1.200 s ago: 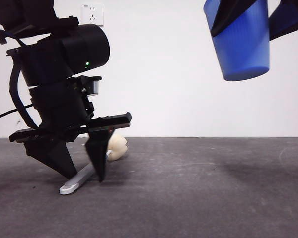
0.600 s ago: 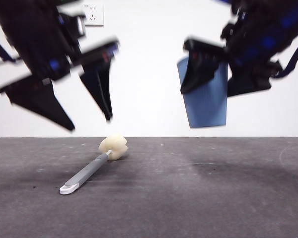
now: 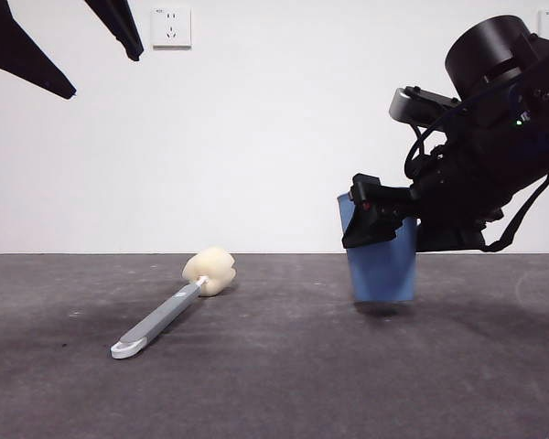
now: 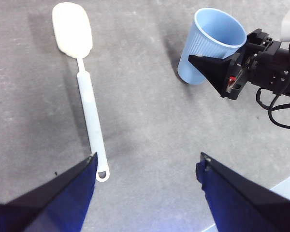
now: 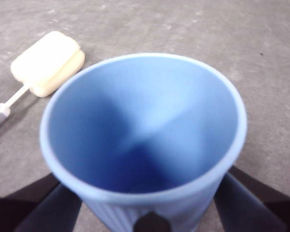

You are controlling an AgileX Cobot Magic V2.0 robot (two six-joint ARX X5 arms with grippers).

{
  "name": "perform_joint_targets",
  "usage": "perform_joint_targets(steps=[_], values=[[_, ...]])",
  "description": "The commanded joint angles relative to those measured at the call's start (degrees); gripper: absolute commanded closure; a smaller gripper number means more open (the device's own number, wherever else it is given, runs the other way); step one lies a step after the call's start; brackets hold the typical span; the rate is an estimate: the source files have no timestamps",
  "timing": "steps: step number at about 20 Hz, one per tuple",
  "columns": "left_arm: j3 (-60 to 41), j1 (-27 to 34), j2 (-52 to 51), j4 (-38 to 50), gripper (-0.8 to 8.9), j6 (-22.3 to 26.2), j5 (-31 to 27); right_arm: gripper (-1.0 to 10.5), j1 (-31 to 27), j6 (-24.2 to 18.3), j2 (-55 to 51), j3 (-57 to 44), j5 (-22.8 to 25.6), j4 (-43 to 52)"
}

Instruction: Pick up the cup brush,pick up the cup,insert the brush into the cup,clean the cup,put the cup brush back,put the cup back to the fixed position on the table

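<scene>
Front view shows the right gripper (image 3: 395,219) low on the right side of the scene, its jaws closed around the upper part of the cup (image 3: 382,265), which hangs upright with its base at or just above the table (image 3: 284,384); whether it touches the surface cannot be told, as the cup is slightly blurred there. The right wrist view looks straight down into the cup (image 5: 145,145), its open mouth facing up and a dark jaw pressed against its wall on each side. The left gripper (image 3: 69,55) sits high at the top left corner of the front view, only its two black jaw tips showing, spread wide apart and holding nothing. The left wrist view shows those jaws open with the cup brush (image 4: 84,92) lying flat on the table below and between them, clear of both; its looped end is nearest the left gripper and its sponge head points away. In that same view the cup (image 4: 210,46) stands well apart from the brush, off to the far side of the open jaws, gripped by the other arm.
</scene>
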Motion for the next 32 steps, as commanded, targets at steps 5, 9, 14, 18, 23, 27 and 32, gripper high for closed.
perform_joint_targets(steps=[5,9,14,18,23,27,32], values=[[-0.5,-0.2,0.1,-0.7,4.64,1.6,-0.3,9.6,0.1,-1.3,1.1,-0.4,-0.1,-0.6],[-0.5,-0.2,0.1,-1.0,4.64,1.9,-0.3,9.6,0.1,-1.3,1.5,-0.4,-0.4,-4.0],[-0.5,-0.2,0.1,-2.5,4.64,3.2,-0.3,9.4,0.2,-1.0,1.5,-0.4,-0.5,-11.1],[-0.5,-0.2,0.1,-2.8,4.64,3.5,-0.3,6.9,0.4,-0.8,1.5,-0.4,-0.5,-17.4],[-0.5,-0.2,0.1,-4.2,4.67,3.5,-0.3,5.0,0.5,-0.8,1.4,-0.4,-0.5,-16.3],[-0.5,-0.2,0.1,-4.5,4.67,3.5,-0.3,3.7,0.5,-0.8,1.4,-0.4,-0.3,-16.2],[-0.5,-0.2,0.1,-4.5,4.67,3.4,-0.9,3.5,0.5,-0.8,0.5,-0.4,-0.3,-16.2]])
